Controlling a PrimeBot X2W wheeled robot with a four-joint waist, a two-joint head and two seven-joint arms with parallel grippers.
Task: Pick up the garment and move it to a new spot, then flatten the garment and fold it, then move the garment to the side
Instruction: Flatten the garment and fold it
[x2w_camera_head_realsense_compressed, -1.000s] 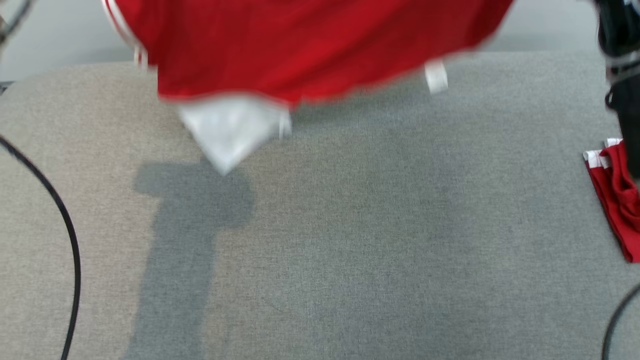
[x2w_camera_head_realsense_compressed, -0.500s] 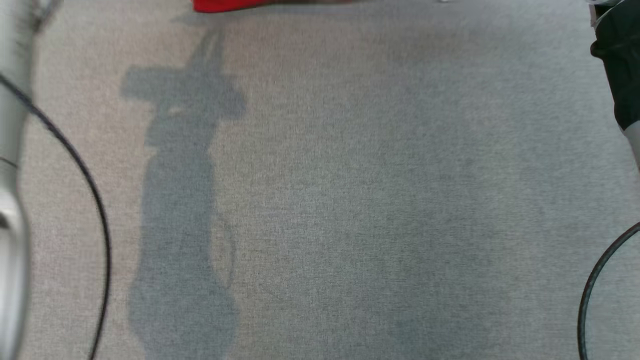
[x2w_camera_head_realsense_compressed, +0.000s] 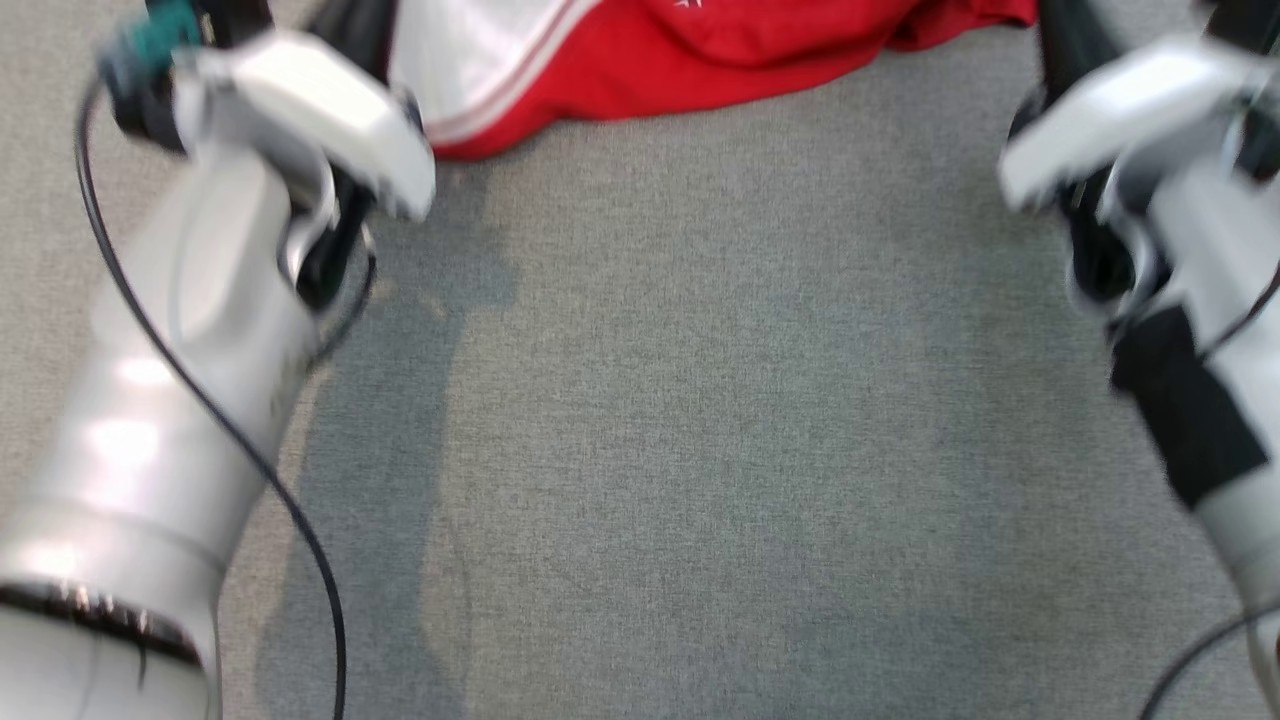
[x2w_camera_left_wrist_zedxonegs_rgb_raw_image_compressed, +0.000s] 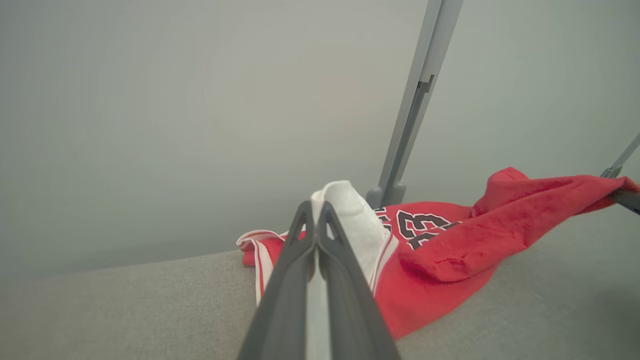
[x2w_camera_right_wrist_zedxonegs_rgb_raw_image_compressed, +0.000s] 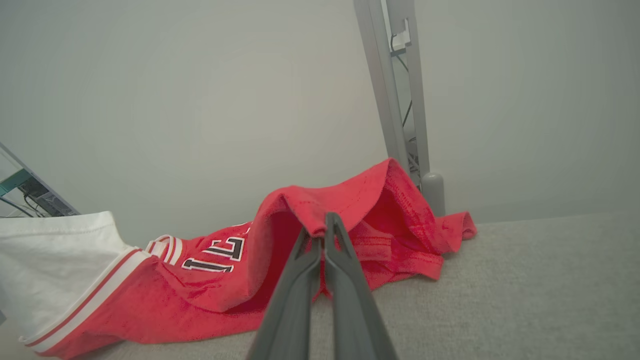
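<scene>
The garment (x2w_camera_head_realsense_compressed: 700, 50) is a red jersey with a white panel and black numbers. It lies bunched on the grey surface at the top of the head view, stretched between my two arms. In the left wrist view my left gripper (x2w_camera_left_wrist_zedxonegs_rgb_raw_image_compressed: 315, 212) is shut on the white panel (x2w_camera_left_wrist_zedxonegs_rgb_raw_image_compressed: 350, 215), which is pulled up into a peak. In the right wrist view my right gripper (x2w_camera_right_wrist_zedxonegs_rgb_raw_image_compressed: 322, 225) is shut on a raised red fold (x2w_camera_right_wrist_zedxonegs_rgb_raw_image_compressed: 340, 205). The rest of the jersey (x2w_camera_right_wrist_zedxonegs_rgb_raw_image_compressed: 200, 295) sags onto the surface between the grippers. In the head view the fingertips are blurred.
A grey cloth-covered table (x2w_camera_head_realsense_compressed: 700, 450) spreads out before me, and its far edge runs just behind the jersey. My pale forearms (x2w_camera_head_realsense_compressed: 200, 300) (x2w_camera_head_realsense_compressed: 1180, 250) flank the view. A black cable (x2w_camera_head_realsense_compressed: 250, 470) loops off the left arm. A metal post (x2w_camera_left_wrist_zedxonegs_rgb_raw_image_compressed: 415, 105) stands behind the table.
The head view has shifted and both arms have come into it. A second ago the jersey hung in the air; now it rests bunched on the surface at the top.
</scene>
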